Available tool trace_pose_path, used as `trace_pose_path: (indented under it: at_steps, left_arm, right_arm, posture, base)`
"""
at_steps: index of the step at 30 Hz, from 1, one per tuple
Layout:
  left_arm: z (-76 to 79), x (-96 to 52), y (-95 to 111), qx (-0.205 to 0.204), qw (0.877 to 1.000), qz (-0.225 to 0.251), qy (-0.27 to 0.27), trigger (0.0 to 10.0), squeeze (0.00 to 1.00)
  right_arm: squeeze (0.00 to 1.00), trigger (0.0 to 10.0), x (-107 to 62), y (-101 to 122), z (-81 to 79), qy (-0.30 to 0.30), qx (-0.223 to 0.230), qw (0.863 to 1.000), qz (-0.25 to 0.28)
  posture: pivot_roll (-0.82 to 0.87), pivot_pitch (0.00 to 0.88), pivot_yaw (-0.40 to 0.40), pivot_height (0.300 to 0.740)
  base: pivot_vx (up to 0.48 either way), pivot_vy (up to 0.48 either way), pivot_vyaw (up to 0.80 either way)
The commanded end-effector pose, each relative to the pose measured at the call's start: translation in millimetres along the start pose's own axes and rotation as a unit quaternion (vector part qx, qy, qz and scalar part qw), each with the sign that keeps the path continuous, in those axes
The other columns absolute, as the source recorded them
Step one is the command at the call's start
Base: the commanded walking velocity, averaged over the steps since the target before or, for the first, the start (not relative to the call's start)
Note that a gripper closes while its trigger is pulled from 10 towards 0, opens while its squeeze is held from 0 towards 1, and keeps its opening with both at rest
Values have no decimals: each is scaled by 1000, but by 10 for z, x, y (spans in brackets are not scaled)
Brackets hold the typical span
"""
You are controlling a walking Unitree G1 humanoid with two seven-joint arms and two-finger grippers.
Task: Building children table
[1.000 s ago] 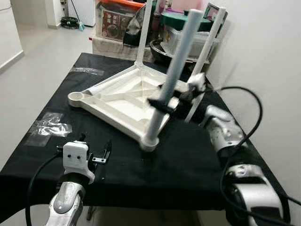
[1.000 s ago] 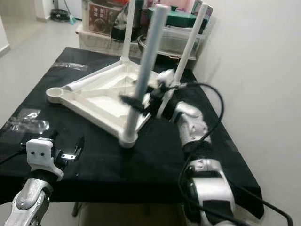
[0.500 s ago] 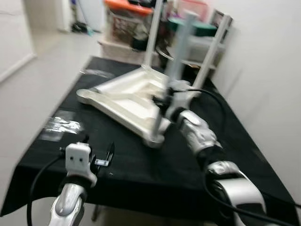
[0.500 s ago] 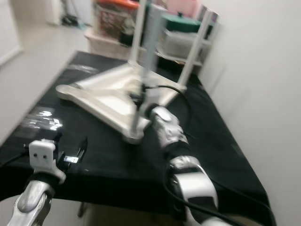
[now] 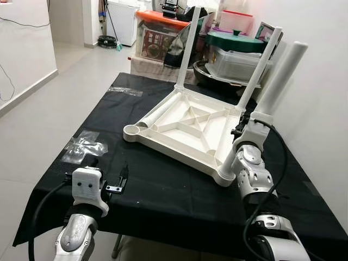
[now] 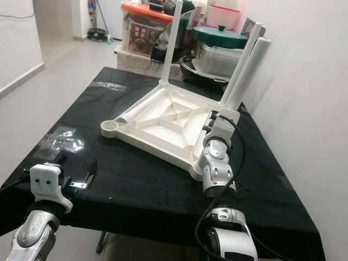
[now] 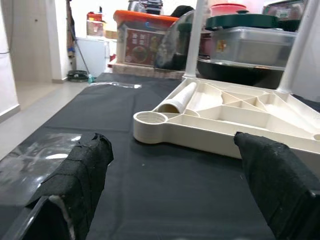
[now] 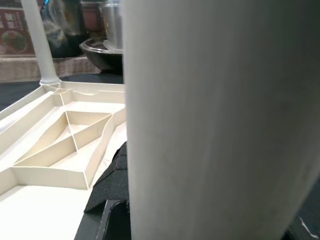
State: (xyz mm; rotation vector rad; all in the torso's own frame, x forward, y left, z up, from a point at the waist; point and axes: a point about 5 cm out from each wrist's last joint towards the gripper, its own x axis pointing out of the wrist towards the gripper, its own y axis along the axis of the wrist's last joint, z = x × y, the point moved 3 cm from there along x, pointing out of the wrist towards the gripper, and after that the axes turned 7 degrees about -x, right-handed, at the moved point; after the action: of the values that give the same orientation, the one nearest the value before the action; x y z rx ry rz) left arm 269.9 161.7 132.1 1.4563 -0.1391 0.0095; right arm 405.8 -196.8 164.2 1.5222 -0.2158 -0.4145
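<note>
The white children's table top lies upside down on the black table. Two legs stand upright in its far corners. A third leg rises tilted from the near right corner socket, with my right gripper shut on it low down. It looms close in the right wrist view as the leg. A loose leg lies inside the top, beside the empty socket. My left gripper hovers open near the table's front left edge, fingers wide apart.
Clear plastic bags lie on the cloth at the left and at the far left corner. Storage boxes and lidded pots crowd behind the table. A white wall runs close on the right; open floor lies to the left.
The camera has swung and steadied. My right arm has drawn in closer to the near corner leg and still holds it. The left gripper stays open in the same place.
</note>
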Motion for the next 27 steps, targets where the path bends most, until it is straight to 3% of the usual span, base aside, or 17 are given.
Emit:
trace_pose_path:
  at_steps: [1,8,9,12,13,14,15,16,17,18,19,20,22,23,24,25,27]
  left_arm:
    - [31,4,-21,-4,1000,-6,-4,10000,0]
    - [27,6,-16,-2,1000,-4,-4,10000,0]
    - [30,9,-16,-2,1000,-4,-4,10000,0]
    - [30,9,-16,-2,1000,-4,-4,10000,0]
    - [32,11,-16,-2,1000,-4,-5,10000,0]
    - [32,11,-16,-2,1000,-4,-5,10000,0]
    - [32,12,-14,-2,1000,-4,-4,10000,0]
    - [32,12,-14,-2,1000,-4,-4,10000,0]
    - [34,15,-12,-1,1000,-3,-4,10000,0]
    - [34,15,-12,-1,1000,-3,-4,10000,0]
    - [36,21,-11,-1,1000,-2,-4,10000,0]
    - [36,21,-11,-1,1000,-2,-4,10000,0]
    - [46,30,-10,-1,1000,-2,-6,10000,0]
    - [46,30,-10,-1,1000,-2,-6,10000,0]
    - [52,32,-9,0,1000,-1,-8,10000,0]
    - [52,32,-9,0,1000,-1,-8,10000,0]
    - [52,35,-3,1,1000,0,-8,10000,0]
  right_arm:
    - [0,10000,-10,-432,58,-20,-55,994,-94]
    - [0,10000,59,-266,-50,17,-35,996,-76]
    - [1000,10000,123,-76,-41,36,-6,999,-39]
    - [1000,10000,123,-76,-41,36,-6,999,-39]
    - [1000,10000,144,63,-21,42,13,999,-14]
    - [1000,10000,144,63,-21,42,13,999,-14]
    - [0,10000,185,302,-66,90,33,995,19]
    - [0,10000,185,302,-66,90,33,995,19]
    - [0,10000,207,531,-103,134,49,989,50]
    - [0,10000,207,531,-103,134,49,989,50]
    - [0,10000,184,714,-202,206,63,973,79]
    - [0,10000,184,714,-202,206,63,973,79]
    - [0,10000,71,898,-390,343,74,929,121]
    - [0,10000,71,898,-390,343,74,929,121]
    - [0,10000,-22,905,-498,415,72,898,130]
    - [0,10000,-22,905,-498,415,72,898,130]
    - [0,10000,-266,808,-748,553,55,822,129]
  posture:
    - [91,0,-189,740]
    - [91,0,-189,740]
    - [94,0,-191,740]
    - [94,0,-191,740]
    - [94,0,-191,740]
    - [94,0,-191,740]
    - [96,0,-193,740]
    - [96,0,-193,740]
    - [98,0,-194,740]
    - [98,0,-194,740]
    - [97,0,-192,740]
    - [97,0,-192,740]
    - [105,0,-196,740]
    - [105,0,-196,740]
    - [105,0,-196,740]
    - [105,0,-196,740]
    - [118,0,-202,740]
  base:
    - [0,0,0]
    - [0,0,0]
    - [0,0,0]
    - [0,0,0]
    - [0,0,0]
    - [0,0,0]
    - [0,0,0]
    - [0,0,0]
    - [0,0,0]
    - [0,0,0]
    - [0,0,0]
    - [0,0,0]
    - [0,0,0]
    - [0,0,0]
    - [0,0,0]
    - [0,0,0]
    - [0,0,0]
